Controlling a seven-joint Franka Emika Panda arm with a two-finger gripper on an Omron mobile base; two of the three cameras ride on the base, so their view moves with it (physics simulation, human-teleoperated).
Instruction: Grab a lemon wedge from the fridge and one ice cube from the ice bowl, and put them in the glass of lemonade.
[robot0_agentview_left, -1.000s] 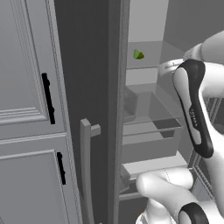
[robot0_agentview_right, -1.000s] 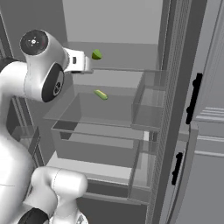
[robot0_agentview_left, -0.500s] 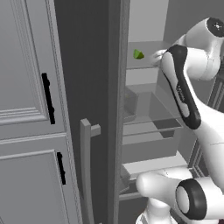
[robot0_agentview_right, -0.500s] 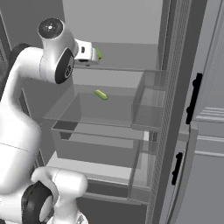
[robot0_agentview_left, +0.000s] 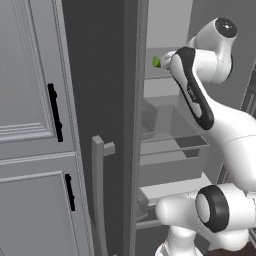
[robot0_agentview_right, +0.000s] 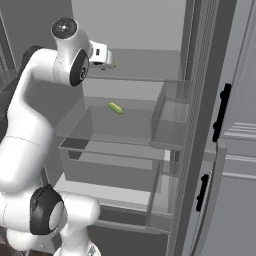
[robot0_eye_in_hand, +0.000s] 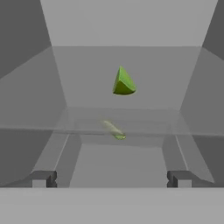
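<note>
The fridge (robot0_agentview_left: 131, 115) stands open with its light grey shelves showing. A small yellow-green lemon wedge (robot0_eye_in_hand: 123, 83) lies on the upper shelf, straight ahead of my gripper (robot0_eye_in_hand: 111, 178) and a short way beyond its fingertips (robot0_eye_in_hand: 43, 178). The jaws stand wide apart and hold nothing. From the left base view the wedge (robot0_agentview_left: 156, 61) sits just left of my hand (robot0_agentview_left: 169, 60). In the right base view only an edge of the wedge (robot0_agentview_right: 115, 64) peeks out beside the gripper (robot0_agentview_right: 109, 61). The ice cube, ice bowl and glass of lemonade are out of view.
A long yellow-green item (robot0_agentview_right: 115, 108) lies on the glass shelf below the wedge, seen through the glass in the hand view (robot0_eye_in_hand: 114, 130). Clear bins (robot0_agentview_right: 167, 115) sit to the right. The door's bar handle (robot0_agentview_left: 98, 190) and panelled cabinets (robot0_agentview_left: 30, 100) flank the opening.
The arm has swung up and into the fridge, carrying the open hand close to the lemon wedge on the upper shelf. The wedge itself has not moved.
</note>
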